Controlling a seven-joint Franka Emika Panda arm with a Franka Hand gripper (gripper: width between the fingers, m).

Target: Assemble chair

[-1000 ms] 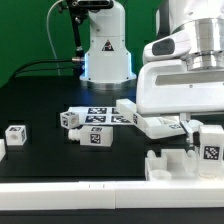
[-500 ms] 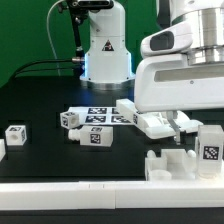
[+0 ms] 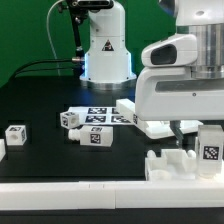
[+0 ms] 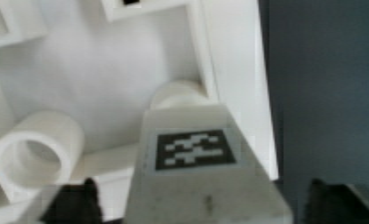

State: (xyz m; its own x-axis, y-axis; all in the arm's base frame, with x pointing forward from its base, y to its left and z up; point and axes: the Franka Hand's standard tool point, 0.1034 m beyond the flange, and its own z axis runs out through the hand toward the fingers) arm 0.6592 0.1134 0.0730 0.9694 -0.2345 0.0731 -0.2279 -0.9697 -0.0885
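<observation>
Black tabletop (image 3: 40,95) holds the white chair parts (image 3: 175,165), stacked at the exterior view's right beneath the arm. In the wrist view, 1 tagged bar (image 4: 199,150) stands between the gripper (image 4: 207,200) fingers, which are spread, with gaps on both sides.

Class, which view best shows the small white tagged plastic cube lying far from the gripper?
The exterior view: the small white tagged plastic cube lies whole and unobstructed at that view's left. The wrist view shows none of it.

Black table (image 3: 40,95), tagged white blocks (image 3: 70,120) (scattered), border rail (image 3: 70,190)
</observation>
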